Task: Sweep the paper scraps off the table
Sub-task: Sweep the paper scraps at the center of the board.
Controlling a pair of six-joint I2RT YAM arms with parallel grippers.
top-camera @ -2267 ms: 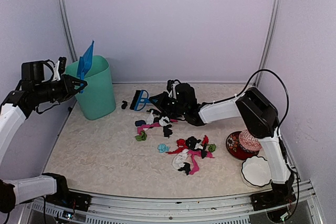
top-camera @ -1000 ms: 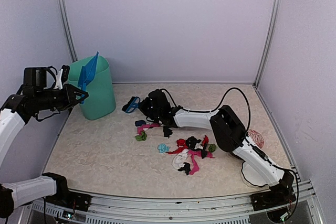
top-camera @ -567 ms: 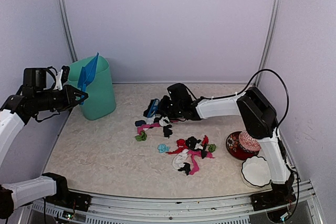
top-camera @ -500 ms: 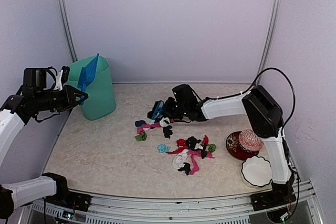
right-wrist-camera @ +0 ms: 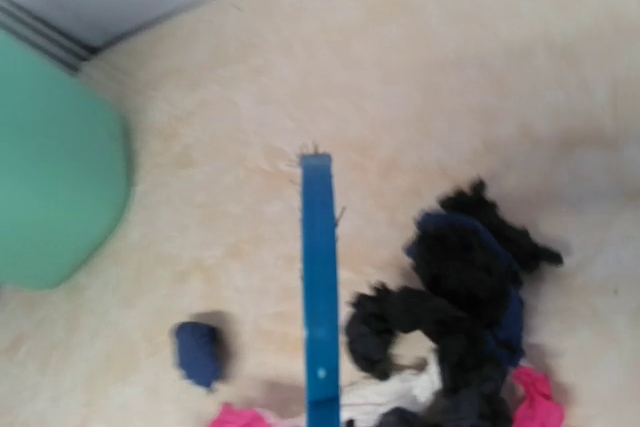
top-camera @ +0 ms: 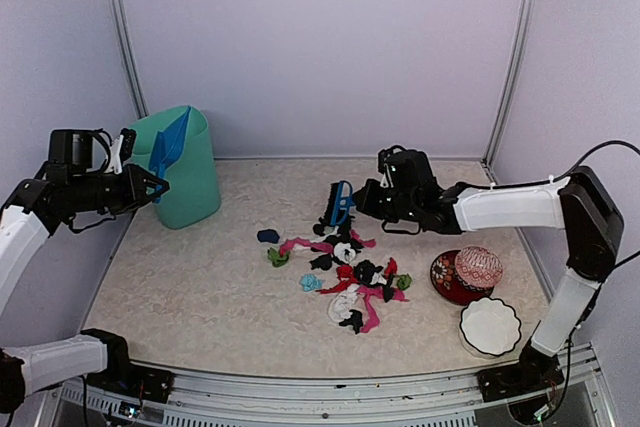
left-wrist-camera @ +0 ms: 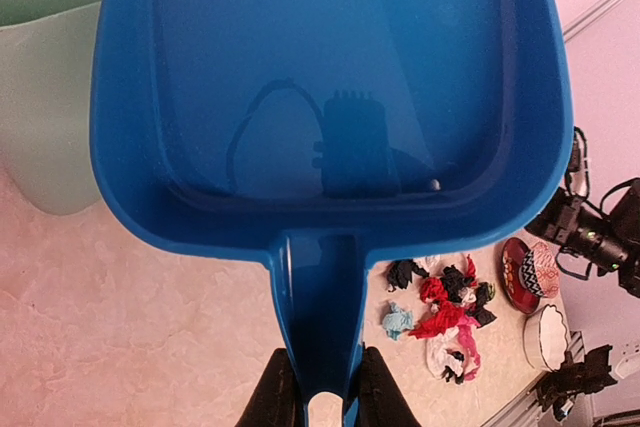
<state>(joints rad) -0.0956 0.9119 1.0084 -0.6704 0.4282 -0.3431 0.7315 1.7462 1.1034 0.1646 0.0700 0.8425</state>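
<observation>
Scraps [top-camera: 350, 277] sit mid-tabletop [top-camera: 180, 277]: light, soft, crumpled, so push w/ brush [top-camera: 340, 205], no pinching. Left fingers [left-wrist-camera: 283, 397] pinch dustpan [left-wrist-camera: 330, 97] handle by bin [top-camera: 190, 177]; right fingers [top-camera: 365, 199] prob. clamp brush handle, view blurry.

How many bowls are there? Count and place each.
3. The red patterned bowl sits near the table's right edge, a smaller pink-and-white bowl in it; the white bowl lies beside it, nearer the front.
</observation>
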